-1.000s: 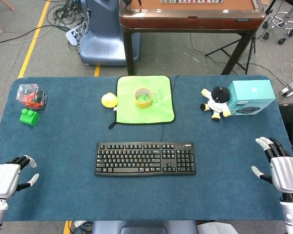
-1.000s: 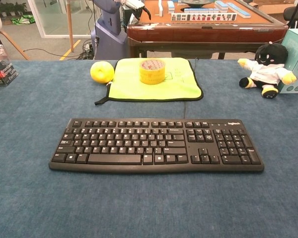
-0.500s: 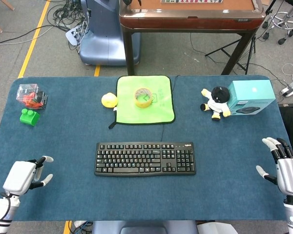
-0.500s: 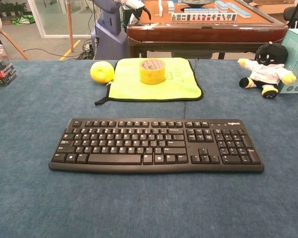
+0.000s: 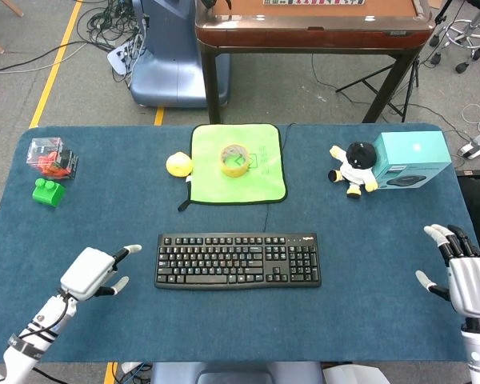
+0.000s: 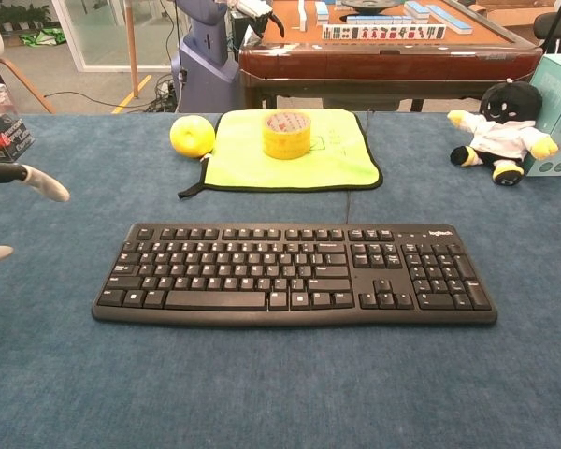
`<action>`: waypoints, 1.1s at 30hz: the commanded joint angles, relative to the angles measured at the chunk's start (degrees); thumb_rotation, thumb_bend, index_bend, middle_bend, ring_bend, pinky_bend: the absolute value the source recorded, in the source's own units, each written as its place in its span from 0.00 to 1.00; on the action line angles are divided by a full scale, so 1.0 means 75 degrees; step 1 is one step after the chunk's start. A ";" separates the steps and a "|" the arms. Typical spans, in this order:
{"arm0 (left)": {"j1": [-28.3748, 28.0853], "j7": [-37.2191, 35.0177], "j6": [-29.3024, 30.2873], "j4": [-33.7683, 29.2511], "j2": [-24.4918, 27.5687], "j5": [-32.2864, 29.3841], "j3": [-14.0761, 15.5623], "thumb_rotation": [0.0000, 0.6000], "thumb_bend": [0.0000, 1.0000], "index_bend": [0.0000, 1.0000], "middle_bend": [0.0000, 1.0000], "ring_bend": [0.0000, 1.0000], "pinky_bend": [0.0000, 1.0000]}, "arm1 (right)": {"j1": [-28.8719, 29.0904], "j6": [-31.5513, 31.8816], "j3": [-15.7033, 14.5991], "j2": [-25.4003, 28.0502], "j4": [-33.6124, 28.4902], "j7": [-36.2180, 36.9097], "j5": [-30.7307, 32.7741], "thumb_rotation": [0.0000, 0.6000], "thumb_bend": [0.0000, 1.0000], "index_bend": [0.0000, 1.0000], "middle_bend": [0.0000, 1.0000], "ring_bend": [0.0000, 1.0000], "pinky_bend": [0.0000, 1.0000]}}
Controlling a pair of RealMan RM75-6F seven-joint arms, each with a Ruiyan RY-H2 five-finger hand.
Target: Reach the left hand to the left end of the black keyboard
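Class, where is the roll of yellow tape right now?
In the head view, the roll of yellow tape sits on the green cloth, behind the black keyboard, right of the yellow ball.

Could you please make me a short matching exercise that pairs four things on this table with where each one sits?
Things:
1. tape roll
2. left hand
3. plush toy
4. green block

Places:
A. beside the teal box
B. near the table's left edge, just in front of the clear box of red pieces
C. on the green cloth
D. open, just left of the keyboard

Pairs: 1-C, 2-D, 3-A, 4-B
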 commanded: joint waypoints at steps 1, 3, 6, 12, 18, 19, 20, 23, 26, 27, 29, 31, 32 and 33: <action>-0.0496 0.0454 -0.0737 -0.0219 0.0010 -0.0469 -0.0216 1.00 0.37 0.18 1.00 0.84 1.00 | -0.0006 0.0026 0.0003 -0.0007 -0.0006 -0.0008 -0.0014 1.00 0.10 0.23 0.24 0.15 0.48; -0.0724 0.0813 -0.1155 -0.0335 0.0032 -0.0813 -0.0310 1.00 0.39 0.17 1.00 0.85 1.00 | -0.0009 0.0037 -0.0001 -0.0006 -0.0001 0.0007 -0.0032 1.00 0.10 0.23 0.24 0.15 0.48; -0.0998 0.1415 -0.1614 -0.0356 -0.0047 -0.1294 -0.0404 1.00 0.40 0.16 1.00 0.85 1.00 | -0.0008 0.0018 0.0001 0.0005 0.0005 0.0023 -0.0019 1.00 0.10 0.23 0.24 0.15 0.48; -0.1359 0.2235 -0.1966 -0.0266 -0.0334 -0.2130 -0.0582 1.00 0.41 0.15 1.00 0.86 1.00 | -0.0011 0.0022 -0.0003 0.0016 0.0011 0.0058 -0.0034 1.00 0.10 0.23 0.24 0.15 0.48; -0.1622 0.2821 -0.2179 -0.0227 -0.0440 -0.2666 -0.0547 1.00 0.43 0.15 1.00 0.88 1.00 | -0.0016 0.0024 0.0008 0.0026 0.0018 0.0088 -0.0019 1.00 0.10 0.23 0.24 0.15 0.48; -0.1647 0.2853 -0.2196 -0.0221 -0.0450 -0.2745 -0.0544 1.00 0.43 0.15 1.00 0.88 1.00 | -0.0012 0.0014 0.0008 0.0026 0.0017 0.0084 -0.0016 1.00 0.10 0.23 0.24 0.15 0.48; -0.1679 0.2887 -0.2216 -0.0210 -0.0460 -0.2847 -0.0542 1.00 0.43 0.16 1.00 0.88 1.00 | -0.0006 -0.0002 0.0008 0.0024 0.0015 0.0079 -0.0010 1.00 0.10 0.23 0.24 0.15 0.48; -0.1745 0.2963 -0.2255 -0.0173 -0.0473 -0.3025 -0.0511 1.00 0.43 0.17 1.00 0.89 1.00 | 0.0005 -0.0037 0.0000 0.0023 0.0013 0.0053 -0.0007 1.00 0.10 0.23 0.24 0.15 0.48; -0.1786 0.3088 -0.2231 -0.0186 -0.0449 -0.3122 -0.0423 1.00 0.43 0.19 1.00 0.89 1.00 | 0.0009 -0.0045 -0.0008 0.0023 0.0005 0.0036 -0.0018 1.00 0.10 0.23 0.24 0.15 0.48; -0.1786 0.3104 -0.2209 -0.0204 -0.0438 -0.3132 -0.0399 1.00 0.43 0.19 1.00 0.89 1.00 | 0.0008 -0.0045 -0.0008 0.0023 0.0001 0.0035 -0.0017 1.00 0.10 0.23 0.24 0.15 0.48; -0.1793 0.3124 -0.2195 -0.0235 -0.0400 -0.3185 -0.0345 1.00 0.43 0.20 1.00 0.89 1.00 | 0.0013 -0.0059 -0.0001 0.0019 -0.0004 0.0023 0.0000 1.00 0.10 0.23 0.24 0.15 0.48; -0.1808 0.3143 -0.2201 -0.0239 -0.0387 -0.3220 -0.0318 1.00 0.43 0.20 1.00 0.89 1.00 | 0.0018 -0.0070 0.0003 0.0015 -0.0006 0.0009 0.0013 1.00 0.10 0.23 0.24 0.15 0.48; -0.1820 0.3158 -0.2205 -0.0234 -0.0382 -0.3238 -0.0297 1.00 0.43 0.20 1.00 0.89 1.00 | 0.0023 -0.0083 0.0005 0.0013 -0.0007 -0.0004 0.0021 1.00 0.10 0.23 0.24 0.15 0.48; -0.1834 0.3181 -0.2216 -0.0217 -0.0381 -0.3265 -0.0274 1.00 0.43 0.20 1.00 0.89 1.00 | 0.0031 -0.0109 0.0002 0.0013 -0.0009 -0.0022 0.0030 1.00 0.10 0.23 0.24 0.15 0.48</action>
